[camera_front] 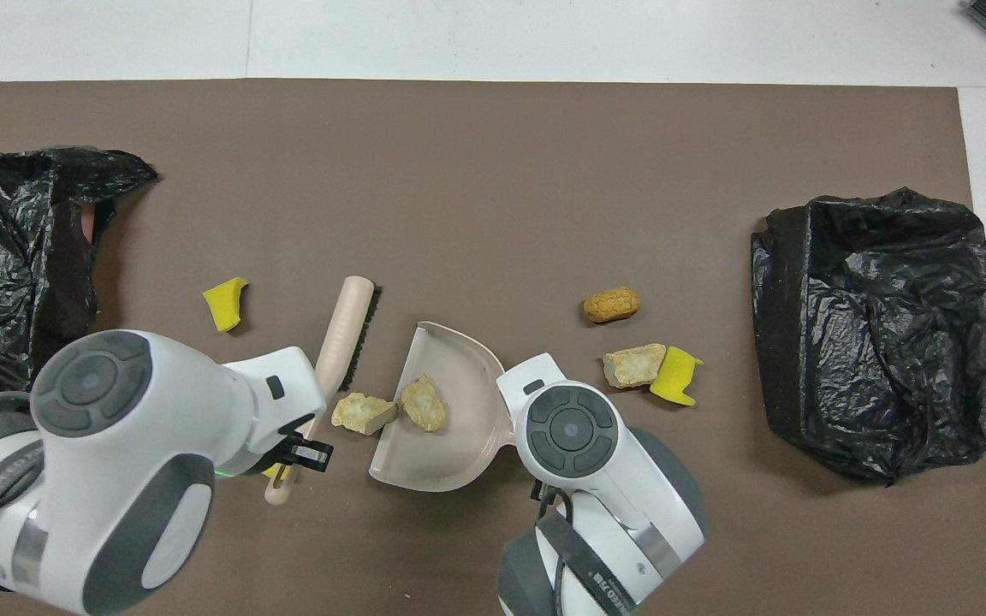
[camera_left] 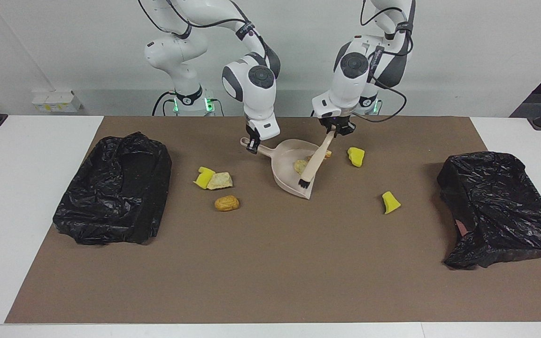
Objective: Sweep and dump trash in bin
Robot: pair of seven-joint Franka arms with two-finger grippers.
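Beige plastic in both of my grippers: the right gripper (camera_left: 253,144) was clamped on the handle of the dustpan (camera_left: 294,176), its arm bent down from the base at the right arm's end, and the left gripper (camera_left: 336,129) was closed on the handle of the brush (camera_left: 315,162), which slanted down so its black bristles sat at the pan's open lip. I saw one beige chunk (camera_front: 424,402) lying inside the pan and a second beige chunk (camera_front: 362,412) right at its mouth, touching the first. Toward the right arm's end lay a yellow wedge (camera_left: 204,177) touching a pale crumbly lump (camera_left: 220,180), with a golden-brown lump (camera_left: 227,203) just farther from the robots. Toward the left arm's end sat another yellow wedge (camera_left: 356,156) near the brush, and a third yellow piece (camera_left: 390,202) farther out. All of it rested on a brown mat (camera_left: 270,272) over a white table (camera_left: 26,155), with one bag-lined bin (camera_left: 115,188) at the right arm's end and another bag-lined bin (camera_left: 500,206) at the left arm's end, a pale wall above.
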